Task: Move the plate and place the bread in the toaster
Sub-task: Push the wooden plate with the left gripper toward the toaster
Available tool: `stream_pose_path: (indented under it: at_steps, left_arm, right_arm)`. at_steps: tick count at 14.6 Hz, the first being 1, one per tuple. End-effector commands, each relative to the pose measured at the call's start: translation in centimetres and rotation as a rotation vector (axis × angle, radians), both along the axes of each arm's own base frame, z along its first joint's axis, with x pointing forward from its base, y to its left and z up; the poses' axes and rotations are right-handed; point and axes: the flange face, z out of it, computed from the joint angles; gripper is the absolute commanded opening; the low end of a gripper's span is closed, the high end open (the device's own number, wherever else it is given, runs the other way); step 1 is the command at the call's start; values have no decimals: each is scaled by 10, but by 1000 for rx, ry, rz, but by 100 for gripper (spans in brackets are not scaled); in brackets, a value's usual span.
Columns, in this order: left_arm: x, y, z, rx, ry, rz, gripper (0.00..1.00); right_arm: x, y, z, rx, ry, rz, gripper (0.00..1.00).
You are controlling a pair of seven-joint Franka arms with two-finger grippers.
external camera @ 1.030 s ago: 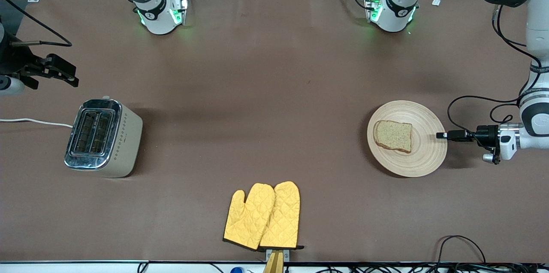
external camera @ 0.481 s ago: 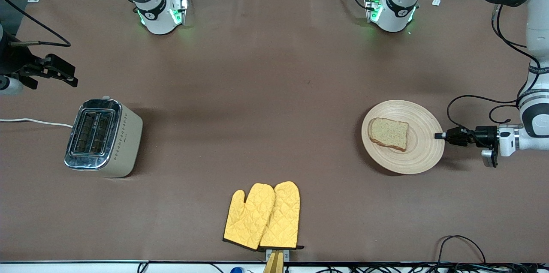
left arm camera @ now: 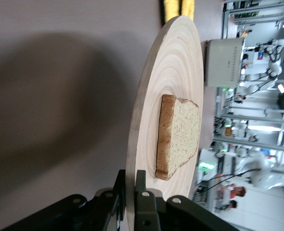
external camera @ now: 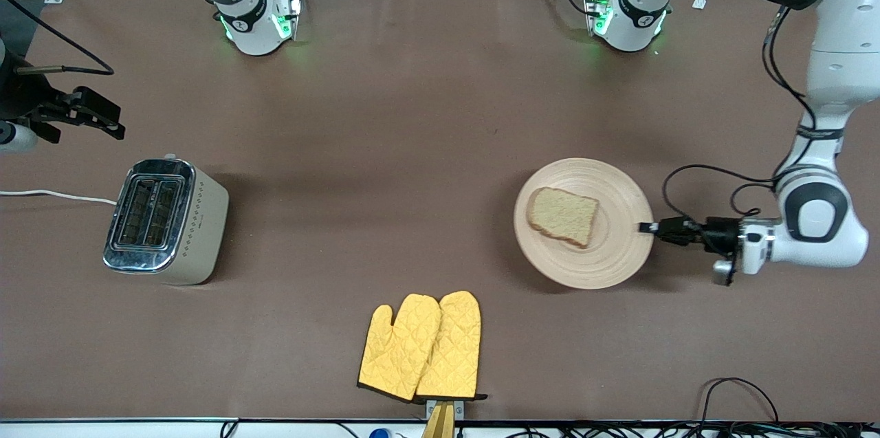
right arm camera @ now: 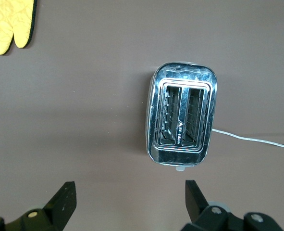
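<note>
Brown table (external camera: pixel 412 115), left gripper (external camera: pixel 646 227) pinching plate (external camera: pixel 612 259) rim

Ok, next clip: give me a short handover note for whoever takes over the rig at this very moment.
Left gripper: shut on the rim of the plate, at the end toward the left arm.
Right gripper: open, empty, over the toaster, waiting.
Bread: lying on the plate.
Oven mitts: nearest the front camera, untouched.
Done: plate gripped.
Left: bring the plate toward the toaster, pick up the bread, drop it in a slot.
</note>
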Motion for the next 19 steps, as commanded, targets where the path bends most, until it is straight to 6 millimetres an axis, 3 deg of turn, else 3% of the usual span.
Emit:
stream_pose_path:
  at_steps: [1, 3, 6, 9, 11, 16, 18, 19]
  left_arm:
    - [15, -78, 12, -62, 19, 61, 0]
    - [18, -131, 11, -87, 7, 91, 0]
    - [6, -226, -5, -88, 14, 120, 0]
    - [-19, -313, -23, -90, 41, 176, 0]
    - [-41, -360, -38, -85, 54, 196, 0]
    - [-79, -443, -70, -53, 57, 218, 0]
    - [-85, -455, -76, -42, 54, 232, 0]
    - [-88, -456, -79, -35, 55, 233, 1]
  right_arm:
    - [-3, -2, 4, -8, 1, 6, 100]
    - [-3, -5, 2, -8, 6, 1, 100]
    - [-1, -10, -6, -7, 23, -7, 100]
    - [-12, -14, -13, -8, 118, -20, 100]
    - [-13, 1, -14, -11, 122, -7, 100]
    - [-10, 28, -31, -10, 139, 43, 100]
    - [-15, 29, -65, 60, 204, 30, 100]
    - [-19, 20, -78, 92, 209, 5, 100]
